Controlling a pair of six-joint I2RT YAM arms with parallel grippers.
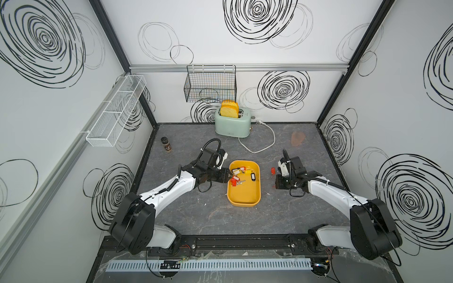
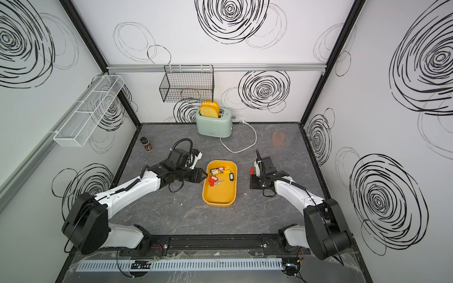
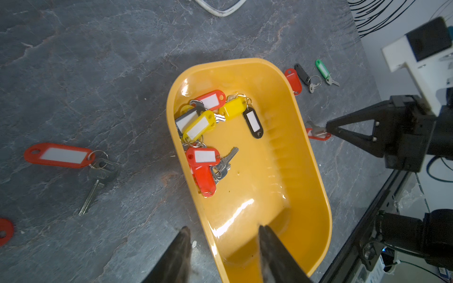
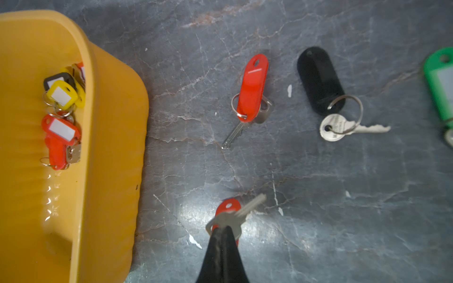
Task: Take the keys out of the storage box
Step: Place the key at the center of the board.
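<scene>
Nearest you, your left gripper (image 3: 224, 235) shows two dark, tapered fingers standing apart. One is over the grey, stone-veined table (image 1: 196, 215) and one is inside the storage box (image 3: 306, 196), a shallow mustard-yellow tray of glossy plastic with rounded corners. Its thin wall runs between the fingers, and you cannot tell whether either finger touches it. The box lies flat on the table between your two arms.

Your right gripper (image 4: 221, 231) has its black fingers pressed together on the flat silver head of a red-tagged key (image 4: 229, 215), near the box's outer wall. The oval tag is half hidden behind the fingers, and it is hard to say whether it hangs clear of the table.

The keys (image 3: 203, 137) inside the box lie tangled in its far half: smooth oval plastic tags in red, yellow and black with white paper inserts, thin steel rings and toothed silver blades. They overlap too much to count.

On the table to your right lie a plain red tag with its key (image 4: 252, 88), a round-headed black-tagged key (image 4: 318, 80) and a green-tagged key (image 4: 440, 80) cut off by the picture's edge. To your left lies a long-bladed key on a red tag (image 3: 58, 155). Near it is a red piece (image 3: 5, 231), cut off and too partial to name.

Farther back stands a rounded mint-green toaster (image 1: 232, 125) holding yellow toast slices (image 1: 229, 110), with a white cord (image 1: 273, 137) looping beside it. A small dark jar (image 1: 166, 144) stands at the left edge, and a blurred reddish patch (image 1: 297, 138) shows at the right. A black wire basket (image 1: 210, 85) hangs on the back wall and a white mesh basket (image 1: 115, 115) on the left wall.
</scene>
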